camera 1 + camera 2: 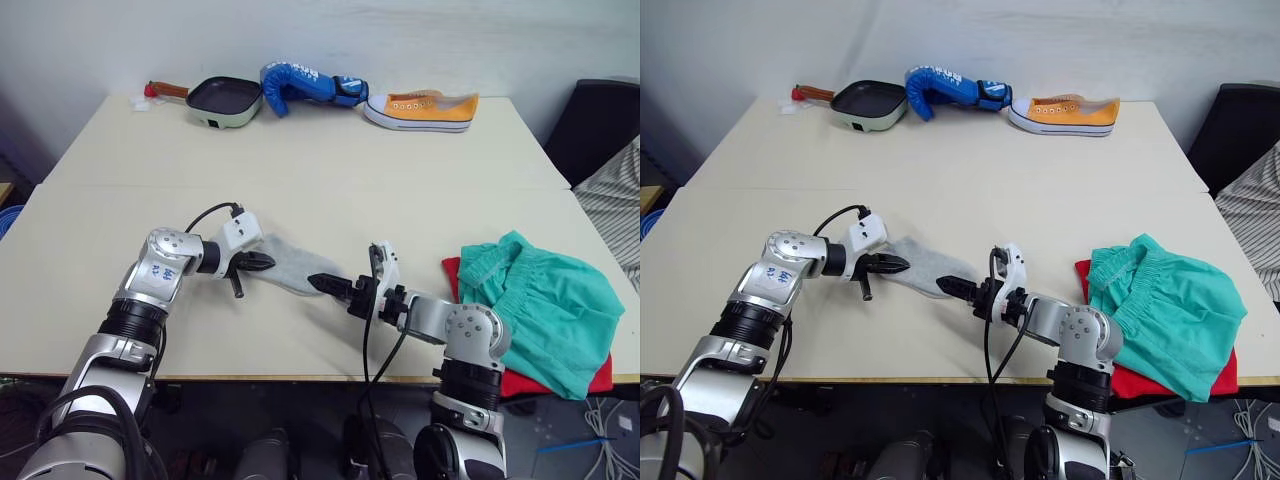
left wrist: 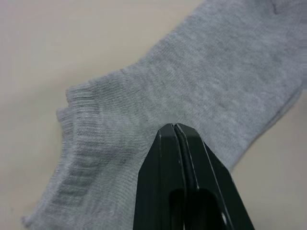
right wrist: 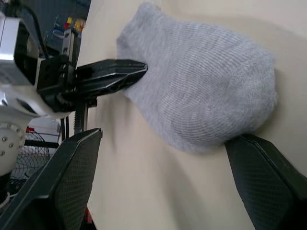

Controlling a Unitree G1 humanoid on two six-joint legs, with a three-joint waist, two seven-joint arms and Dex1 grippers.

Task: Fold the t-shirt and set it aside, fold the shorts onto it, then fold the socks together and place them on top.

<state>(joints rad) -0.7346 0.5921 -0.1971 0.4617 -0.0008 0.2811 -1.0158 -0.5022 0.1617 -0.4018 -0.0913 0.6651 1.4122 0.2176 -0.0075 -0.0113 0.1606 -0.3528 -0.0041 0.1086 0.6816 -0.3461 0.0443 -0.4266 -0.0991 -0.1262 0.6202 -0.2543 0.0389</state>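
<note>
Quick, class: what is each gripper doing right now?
Left gripper: shut on the socks.
Right gripper: open, at the socks' other end.

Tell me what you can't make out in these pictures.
- T-shirt: head views, mostly hidden under the shorts; its fold cannot be judged.
- Socks: whether one or two lie there is unclear; the left wrist view hints at two cuff edges.
- Left gripper: fingers shut at the sock; whether fabric is pinched is not visible.
- Right gripper: open, one finger covers the sock's edge.
</note>
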